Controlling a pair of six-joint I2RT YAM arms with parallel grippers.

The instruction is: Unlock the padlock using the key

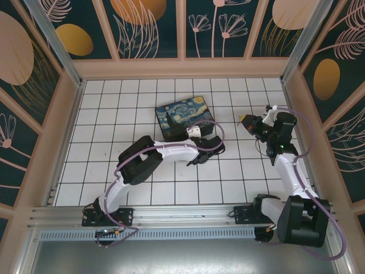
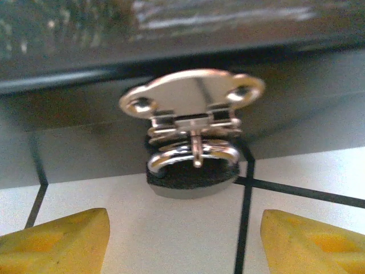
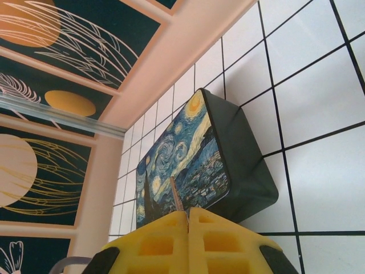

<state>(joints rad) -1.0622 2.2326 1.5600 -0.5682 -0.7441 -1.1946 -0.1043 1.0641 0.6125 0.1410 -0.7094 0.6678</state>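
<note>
Left jaws: apart, low over the tabletop (image 2: pixel 142 211); the padlock (image 2: pixel 192 171) hangs from the box's hasp (image 2: pixel 191 97) just beyond, centred between them.
Right jaws: clamped together on the key (image 3: pixel 175 197), right of the box (image 1: pixel 183 118).
Risk: the thin key could twist in the grip or miss the keyhole, and an unsteadied padlock could swing away.
</note>
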